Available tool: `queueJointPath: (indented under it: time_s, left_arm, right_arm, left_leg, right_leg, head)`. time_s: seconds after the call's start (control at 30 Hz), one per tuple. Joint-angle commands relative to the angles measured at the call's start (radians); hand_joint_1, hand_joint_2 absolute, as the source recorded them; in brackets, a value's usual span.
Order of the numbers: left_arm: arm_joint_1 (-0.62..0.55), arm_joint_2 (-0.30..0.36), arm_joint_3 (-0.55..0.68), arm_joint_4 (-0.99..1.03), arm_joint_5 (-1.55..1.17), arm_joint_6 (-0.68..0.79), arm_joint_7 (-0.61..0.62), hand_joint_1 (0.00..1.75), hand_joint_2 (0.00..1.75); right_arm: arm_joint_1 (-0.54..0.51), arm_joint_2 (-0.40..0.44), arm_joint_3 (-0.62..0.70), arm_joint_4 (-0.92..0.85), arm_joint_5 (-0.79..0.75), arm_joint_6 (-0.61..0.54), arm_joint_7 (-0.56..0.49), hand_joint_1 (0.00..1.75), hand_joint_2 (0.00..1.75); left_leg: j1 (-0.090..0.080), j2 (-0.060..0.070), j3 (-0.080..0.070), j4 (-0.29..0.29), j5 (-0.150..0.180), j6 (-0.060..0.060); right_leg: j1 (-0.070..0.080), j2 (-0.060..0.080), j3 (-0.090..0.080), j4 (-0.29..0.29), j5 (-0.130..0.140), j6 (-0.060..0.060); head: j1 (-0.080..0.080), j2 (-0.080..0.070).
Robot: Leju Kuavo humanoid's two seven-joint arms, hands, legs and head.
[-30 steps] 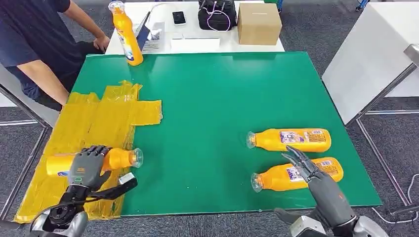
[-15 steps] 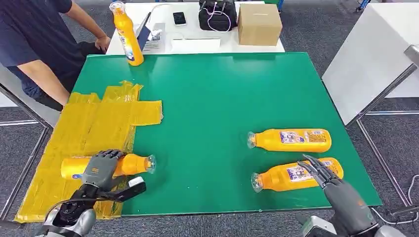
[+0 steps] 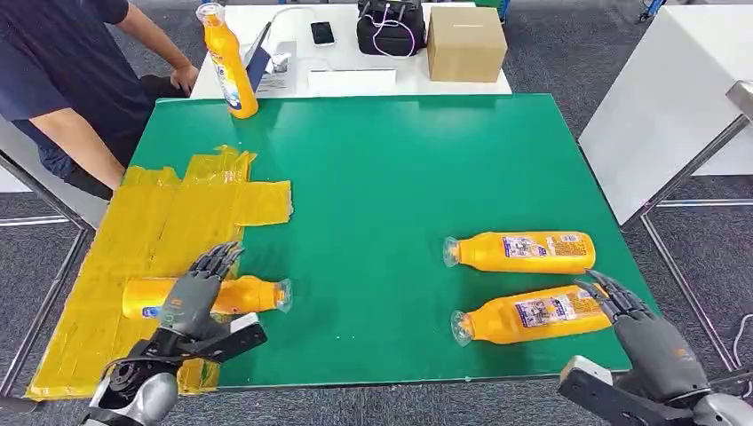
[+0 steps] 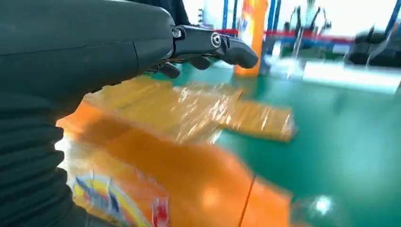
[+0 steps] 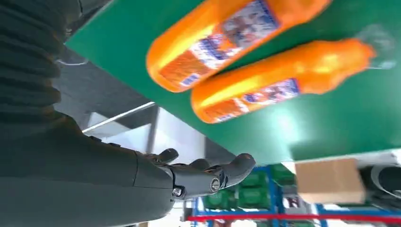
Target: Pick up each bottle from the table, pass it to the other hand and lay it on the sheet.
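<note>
My biggest worry is the laid bottle (image 3: 209, 295): it lies on its side with its body on the yellow sheet (image 3: 151, 235) but its cap end pokes over the sheet's edge onto the green table (image 3: 391, 177), so I judge it could roll off if anything brushes it. My left hand (image 3: 197, 288) sits right over it with fingers spread and gripping nothing, and a careless withdrawal from there could nudge it.

Next risk is on the other side. Two bottles lie near the table's right edge, well apart from the sheet: the near bottle (image 3: 533, 314) and the far bottle (image 3: 519, 251) just beyond it. My right hand (image 3: 641, 324) hovers beside the base of the near one, fingers apart, empty. A poor approach could shove it toward the edge or into its neighbour.

A fourth, upright bottle (image 3: 227, 60) stands at the far left corner, close to a seated person (image 3: 62, 84), so reaching there needs care.

The surface is a flat green mat, the sheet crinkled and taped. Behind it a white desk (image 3: 355, 80) carries a cardboard box (image 3: 465, 42), a black bag (image 3: 390, 26) and a phone (image 3: 321, 32); the floor is grey carpet.
</note>
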Motion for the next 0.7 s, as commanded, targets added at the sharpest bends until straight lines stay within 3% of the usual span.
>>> queueJointPath:
  time_s: [0.03, 0.3, 0.6, 0.7]
  left_arm:
    - [-0.016, -0.035, 0.049, -0.033, 0.024, 0.001, -0.012, 0.00, 0.00]
    - [-0.013, -0.094, 0.119, -0.078, 0.174, 0.056, -0.083, 0.00, 0.00]
    - [-0.011, -0.097, 0.122, -0.084, 0.187, 0.055, -0.089, 0.00, 0.00]
    - [-0.016, -0.100, 0.121, -0.081, 0.212, 0.051, -0.106, 0.00, 0.00]
  right_arm:
    - [-0.048, 0.072, -0.034, 0.135, 0.008, 0.022, -0.013, 0.00, 1.75]
    - [-0.125, 0.082, 0.031, 0.228, 0.071, 0.049, -0.012, 0.00, 1.75]
    - [-0.140, 0.085, 0.043, 0.244, 0.079, 0.049, -0.011, 0.00, 1.75]
    - [-0.159, 0.079, 0.059, 0.268, 0.079, 0.060, -0.010, 0.00, 1.75]
  left_leg:
    - [0.001, 0.000, 0.004, -0.001, -0.001, -0.001]
    - [0.002, 0.002, 0.005, -0.001, -0.002, -0.001]
    - [0.002, 0.002, 0.009, -0.001, -0.004, -0.001]
    - [0.001, 0.001, 0.004, -0.001, -0.001, 0.000]
  right_leg:
    - [0.001, 0.000, 0.005, -0.002, -0.001, -0.001]
    - [0.002, 0.001, 0.007, -0.003, -0.001, -0.001]
    - [0.002, 0.001, 0.011, -0.004, -0.002, -0.001]
    - [0.001, 0.000, 0.005, -0.002, -0.001, -0.001]
  head:
    - [0.000, 0.000]
    - [0.000, 0.000]
    - [0.000, 0.000]
    - [0.000, 0.000]
